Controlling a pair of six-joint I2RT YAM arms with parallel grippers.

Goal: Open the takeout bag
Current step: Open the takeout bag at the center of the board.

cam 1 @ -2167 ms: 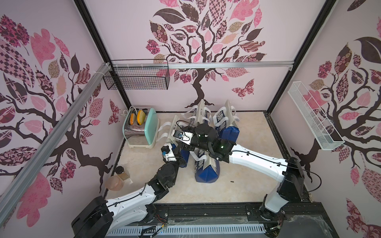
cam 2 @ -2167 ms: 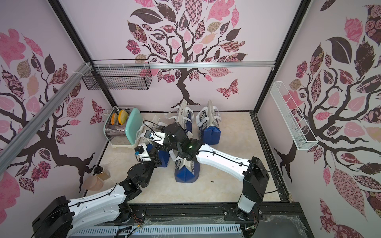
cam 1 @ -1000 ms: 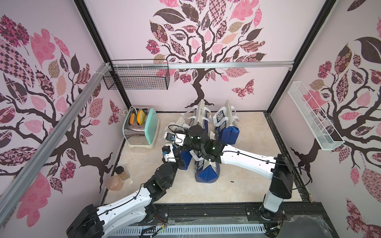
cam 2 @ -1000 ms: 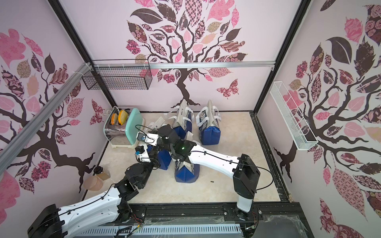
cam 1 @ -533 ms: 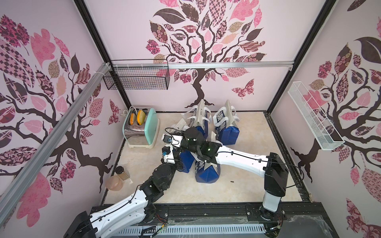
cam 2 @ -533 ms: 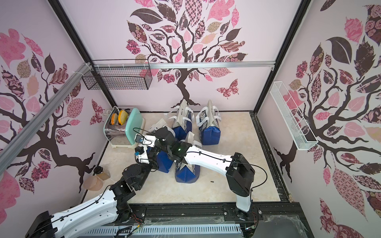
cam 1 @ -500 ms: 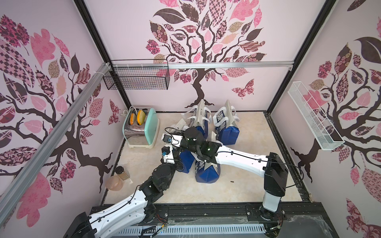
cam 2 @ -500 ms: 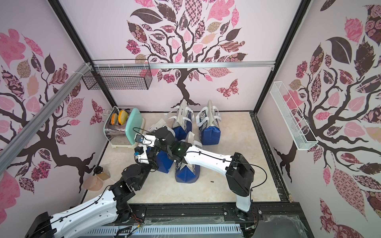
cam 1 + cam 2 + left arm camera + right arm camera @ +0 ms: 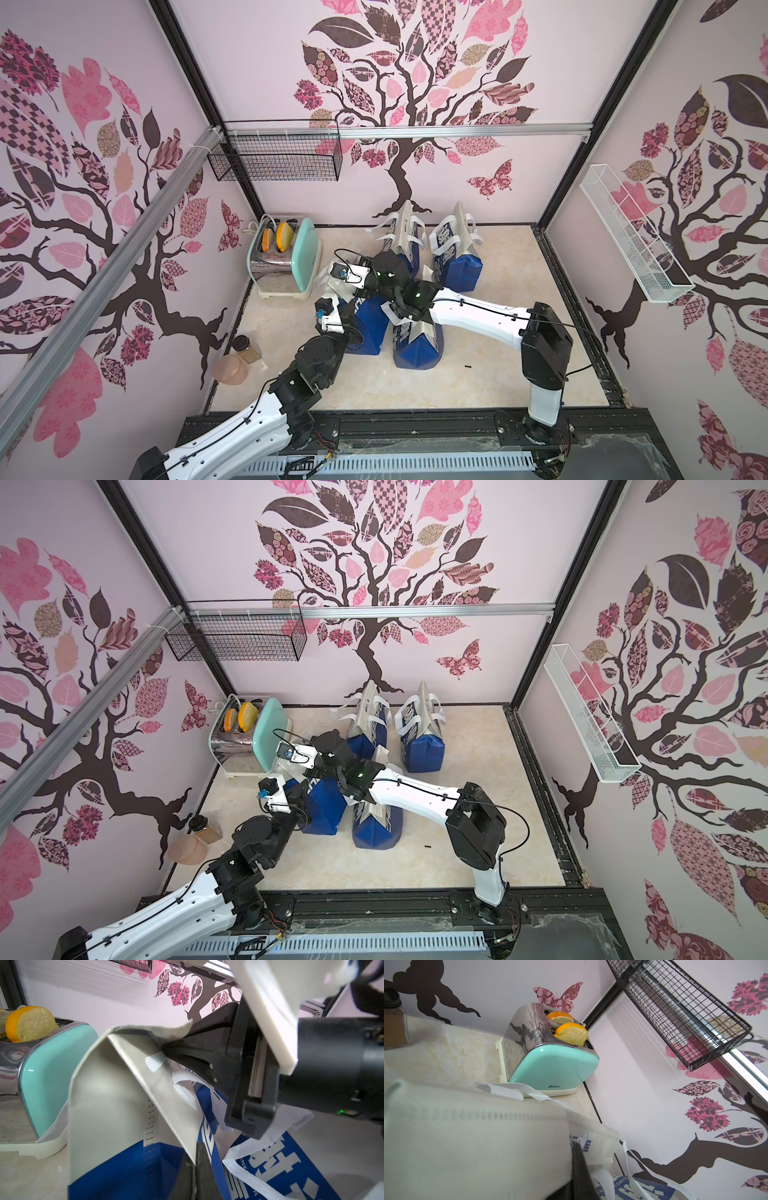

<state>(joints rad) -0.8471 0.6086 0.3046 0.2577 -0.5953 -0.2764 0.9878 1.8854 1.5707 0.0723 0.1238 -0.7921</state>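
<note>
1. Two pinches to hold firm: with the left gripper (image 9: 196, 1157), clamped tight on the near fold of the bag (image 9: 108, 1095); with the right gripper (image 9: 166, 1048), clamped tight on its top rim.
2. Note the bag upright just beside the toaster (image 9: 52, 1076).
3. Pull the rims apart slowly and level, sideways rather than upward.
4. Keep the base down; avoid snagging the loose handles (image 9: 187, 1088).

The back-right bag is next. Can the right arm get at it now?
Probably not yet: the right gripper is shut on the takeout bag by the toaster; otherwise the back-right bag looks unobstructed.
</note>
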